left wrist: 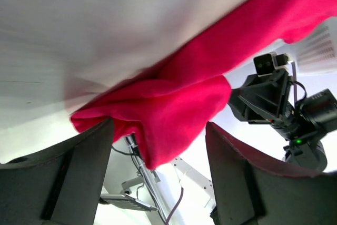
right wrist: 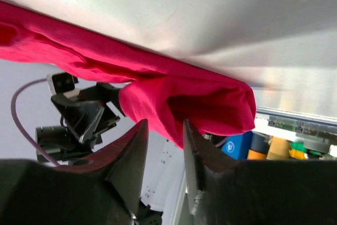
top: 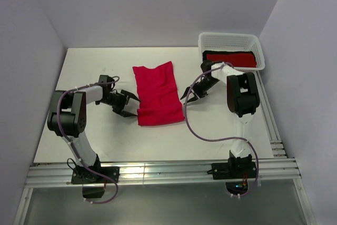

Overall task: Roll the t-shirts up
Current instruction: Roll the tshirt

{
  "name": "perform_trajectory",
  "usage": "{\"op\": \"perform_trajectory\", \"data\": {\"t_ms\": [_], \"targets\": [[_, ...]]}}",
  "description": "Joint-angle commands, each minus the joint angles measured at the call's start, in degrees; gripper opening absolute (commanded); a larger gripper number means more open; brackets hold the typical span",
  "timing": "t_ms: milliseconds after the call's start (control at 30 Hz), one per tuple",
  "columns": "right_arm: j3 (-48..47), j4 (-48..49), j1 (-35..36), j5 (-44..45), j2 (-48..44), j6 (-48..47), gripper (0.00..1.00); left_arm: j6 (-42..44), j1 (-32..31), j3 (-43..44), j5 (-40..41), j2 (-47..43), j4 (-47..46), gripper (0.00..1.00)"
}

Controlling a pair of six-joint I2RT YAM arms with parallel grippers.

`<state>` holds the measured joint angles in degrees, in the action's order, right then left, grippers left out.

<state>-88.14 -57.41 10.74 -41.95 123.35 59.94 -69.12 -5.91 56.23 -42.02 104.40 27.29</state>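
1. From above, the crimson t-shirt [top: 157,94] lay folded flat on the surface [top: 95,67]. A deeper red t-shirt [top: 231,59] sat in the white basket [top: 229,38] beyond its far right corner.
2. The left claw [top: 131,106] was at its near left edge and the right claw [top: 187,98] at its right edge.
3. The wrist views showed the bunched hem. The left claw gaped wide, gripping nothing. The right claw was narrowly parted, cloth unpinched.

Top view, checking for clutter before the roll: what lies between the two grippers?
Only the crimson t-shirt, folded on the table, its near corners by the left gripper and right gripper. The top view shows it best.
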Motion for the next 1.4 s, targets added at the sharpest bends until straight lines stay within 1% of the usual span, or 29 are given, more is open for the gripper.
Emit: {"op": "perform_trajectory", "data": {"t_ms": [0, 33, 100, 167, 233, 267, 300, 333, 367, 400, 433, 467, 500, 567, 600, 633, 667, 700, 733, 767, 800, 833, 900, 967, 1000, 1067, 1233, 1367], "targets": [[-2.56, 1.41, -0.63, 0.82, -3.64, 0.0, 0.41, 0.83, 0.9, 3.88, 0.97, -3.58, 0.13, 0.76], [-2.83, 1.42, -0.9, 1.08, -3.99, 0.09, 0.48, 1.01, 0.99, 4.33, 1.24, -3.68, 0.48, 0.77], [-4.23, 1.94, -1.07, 1.44, -4.95, -0.17, 0.55, 1.53, 1.34, 5.73, 1.41, -4.38, 1.1, 0.77], [-4.76, 2.82, -1.25, 1.53, -6.1, -1.14, 0.55, 2.41, 1.52, 6.87, 2.11, -5.08, 2.15, 0.77], [-3.45, 4.93, -1.51, 1.87, -9.69, -2.98, 0.53, 4.95, 1.61, 8.81, 4.04, -6.92, 4.52, 0.78], [-0.66, 7.02, -1.69, 0.57, -11.19, -3.95, 0.53, 7.05, 1.61, 9.33, 4.66, -8.93, 4.96, 0.78], [1.46, 10.35, -1.69, -0.23, -15.55, -6.04, 0.52, 8.12, 1.52, 9.17, 4.75, -10.17, 4.45, 0.78], [3.57, 15.0, -1.52, -0.23, -17.94, -7.02, 0.52, 9.17, 1.52, 8.73, 4.58, -11.31, 4.01, 0.78], [8.11, 18.35, -1.43, -1.02, -20.14, -8.25, 0.52, 12.31, 1.34, 8.38, 4.84, -13.41, 4.17, 0.79], [10.16, 21.34, -1.34, -2.59, -24.17, -11.83, 0.55, 14.43, 0.47, 8.2, 6.5, -14.48, 4.26, 0.79], [11.75, 22.5, -1.34, -1.56, -25.69, -14.22, 0.62, 16.63, -0.23, 8.11, 7.82, -15.44, 5.22, 0.79], [14.28, 23.56, -1.25, -1.03, -26.83, -16.76, 0.64, 20.31, -1.2, 7.93, 9.48, -17.28, 5.58, 0.79], [16.05, 25.57, -1.16, -3.03, -29.02, -21.57, 0.62, 21.74, -3.64, 7.41, 10.72, -18.52, 5.32, 0.78], [20.52, 28.57, -0.29, -3.13, -31.49, -25.47, 0.51, 23.32, -6.73, 4.44, 14.58, -22.9, 1.38, 0.78], [21.77, 29.36, 0.06, -4.61, -31.76, -28.1, 0.41, 23.16, -9.96, 3.03, 15.03, -24.23, -0.9, 0.78], [22.56, 29.37, 0.5, -4.8, -31.85, -29.08, 0.36, 22.63, -11.3, 1.71, 14.6, -25.29, -4.58, 0.77], [23.96, 29.37, 1.2, -4.89, -32.03, -29.7, 0.29, 20.89, -12.45, -0.83, 14.08, -26.78, -6.7, 0.73], [24.85, 30.68, 2.86, -5.85, -32.29, -30.14, 0.18, 20.09, -14.46, -2.07, 13.64, -27.4, -8.29, 0.69], [25.73, 31.73, 3.84, -5.77, -32.64, -29.97, 0.13, 19.38, -15.44, -2.96, 13.72, -27.76, -9.52, 0.61], [27.65, 32.53, 4.89, -5.25, -33.34, -29.54, 0.08, 18.68, -16.58, -3.92, 14.15, -27.93, -10.49, 0.56], [28.71, 35.58, 6.9, -5.42, -33.44, -28.4, 0.0, 18.5, -18.59, -4.28, 14.59, -27.93, -10.68, 0.53], [30.9, 37.35, 7.79, -6.55, -33.52, -27.69, 0.0, 18.5, -19.57, -4.81, 15.99, -27.93, -10.5, 0.45], [32.32, 39.38, 9.64, -5.25, -33.18, -25.93, 0.0, 18.41, -21.94, -5.86, 16.53, -27.59, -11.29, 0.38], [34.51, 44.56, 11.66, -6.64, -32.04, -23.49, 0.0, 18.5, -22.65, -7.44, 16.71, -26.89, -12.77, 0.31], [34.96, 47.27, 12.45, -6.56, -31.51, -22.86, 0.0, 18.67, -22.65, -7.88, 16.71, -26.62, -13.31, 0.29], [35.32, 49.58, 12.9, -7.17, -29.85, -21.98, 0.0, 19.46, -22.65, -7.71, 17.14, -25.04, -13.75, 0.27], [32.51, 48.97, 13.16, -6.39, -25.71, -22.85, 0.0, 20.34, -22.65, -5.52, 17.76, -20.3, -14.36, 0.25], [29.96, 49.93, 13.25, -6.56, -21.24, -22.68, 0.0, 19.12, -22.39, -4.2, 17.85, -15.99, -15.95, 0.24]]}}
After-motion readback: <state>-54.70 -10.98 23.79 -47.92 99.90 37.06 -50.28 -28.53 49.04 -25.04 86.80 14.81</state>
